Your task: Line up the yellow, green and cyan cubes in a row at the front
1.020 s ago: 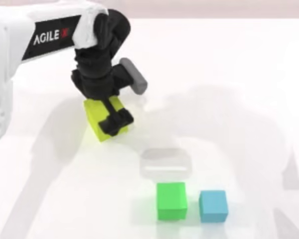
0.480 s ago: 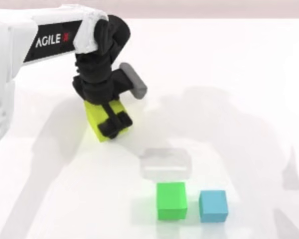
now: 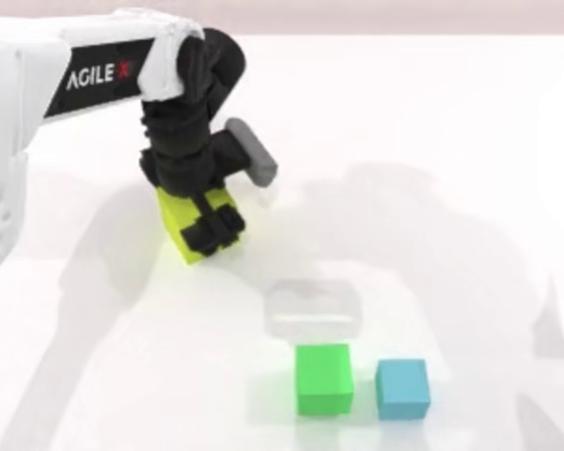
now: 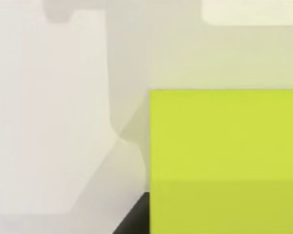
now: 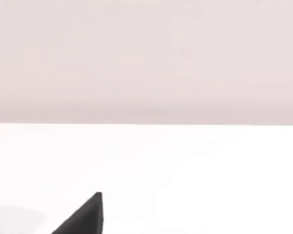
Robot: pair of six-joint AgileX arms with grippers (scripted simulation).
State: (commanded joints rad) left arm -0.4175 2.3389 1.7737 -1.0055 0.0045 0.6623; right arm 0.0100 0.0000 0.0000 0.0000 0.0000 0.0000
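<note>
The large lime-yellow cube (image 3: 183,225) lies turned at an angle at the table's left middle. My left gripper (image 3: 197,218) stands over it from above, shut on the yellow cube; one dark finger (image 3: 216,228) presses its right side, and the other is hidden under the wrist. In the left wrist view the yellow cube (image 4: 224,161) fills the lower right of the frame, with a dark fingertip (image 4: 136,222) against its edge. The green cube (image 3: 323,379) and the cyan cube (image 3: 401,388) sit side by side at the front, a small gap between them. My right arm is out of the top view.
A pale grey rounded patch (image 3: 312,310) lies on the table just behind the green cube. The right wrist view shows only white table, a pinkish back wall and one dark part of that gripper (image 5: 85,219).
The left gripper's visible finger has drawn in against the yellow cube's right side. The cubes have not moved.
</note>
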